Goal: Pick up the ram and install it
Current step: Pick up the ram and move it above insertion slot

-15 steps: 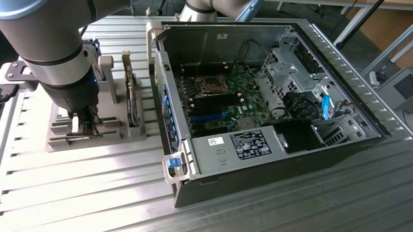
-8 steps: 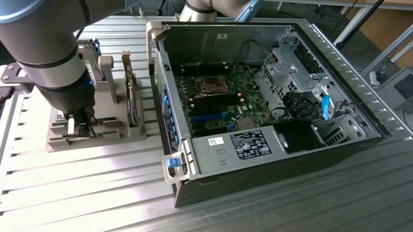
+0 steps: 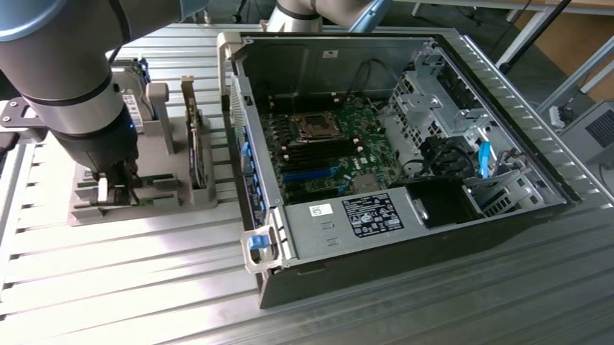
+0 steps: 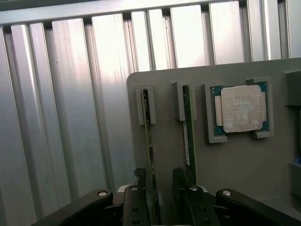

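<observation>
Ribbed table [image 4: 70,117] bears the grey holder [image 4: 235,165], where the gripper [image 4: 160,175] — jaws apart — straddles the ram [image 4: 149,136]; squaring up seems wise.

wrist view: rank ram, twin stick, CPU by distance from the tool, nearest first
1. ram: standing in its slot on the grey holder, between the open fingers of the tool.
2. twin stick: in the next slot over, just outside one finger.
3. CPU: in its recess on the holder, beyond the twin stick.
</observation>
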Controlling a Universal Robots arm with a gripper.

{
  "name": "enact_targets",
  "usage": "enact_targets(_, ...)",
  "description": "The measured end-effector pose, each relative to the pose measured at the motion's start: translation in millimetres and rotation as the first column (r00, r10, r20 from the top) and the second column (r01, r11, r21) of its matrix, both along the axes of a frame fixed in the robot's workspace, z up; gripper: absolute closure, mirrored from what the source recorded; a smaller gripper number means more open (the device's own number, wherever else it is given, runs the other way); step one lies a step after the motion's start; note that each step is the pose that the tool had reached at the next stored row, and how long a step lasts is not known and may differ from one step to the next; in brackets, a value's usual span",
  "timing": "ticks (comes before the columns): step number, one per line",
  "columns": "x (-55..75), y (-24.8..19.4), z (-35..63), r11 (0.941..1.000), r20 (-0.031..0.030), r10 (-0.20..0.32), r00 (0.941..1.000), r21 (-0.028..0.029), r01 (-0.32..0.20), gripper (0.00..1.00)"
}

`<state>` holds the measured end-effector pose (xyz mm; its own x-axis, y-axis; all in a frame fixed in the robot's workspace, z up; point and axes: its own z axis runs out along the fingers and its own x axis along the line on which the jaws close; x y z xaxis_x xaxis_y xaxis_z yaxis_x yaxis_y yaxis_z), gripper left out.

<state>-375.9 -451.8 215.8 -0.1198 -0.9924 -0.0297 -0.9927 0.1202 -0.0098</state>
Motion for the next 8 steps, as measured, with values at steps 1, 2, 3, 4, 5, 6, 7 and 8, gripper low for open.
enact_targets(1, -0.6, 0.0, -0.7, 1.0, -0.0001, 0.0, 1.0, 0.0, 0.0, 0.65)
enact_targets(2, -1.5, 0.0, -1.4, 1.0, -0.0002, 0.0, 1.0, -0.0001, 0.0, 0.65)
enact_targets(3, -2.4, 0.0, -2.3, 1.0, -0.0001, 0.0, 1.0, 0.0, 0.0, 0.65)
enact_targets(4, -2.7, -0.1, -3.2, 1.0, -0.0002, 0.0, 1.0, -0.0001, 0.0, 0.65)
enact_targets(5, -2.8, 0.0, -4.9, 1.0, -0.0001, 0.0, 1.0, 0.0, 0.0, 0.65)
enact_targets(6, -3.0, 0.0, -6.2, 1.0, -0.0002, 0.0, 1.0, -0.0001, 0.0, 0.65)
enact_targets(7, -3.1, 0.0, -7.2, 1.0, -0.0002, 0.0, 1.0, -0.0001, 0.0, 0.65)
enact_targets(8, -3.3, 0.0, -8.4, 1.0, -0.0002, 0.0, 1.0, -0.0001, 0.0, 0.65)
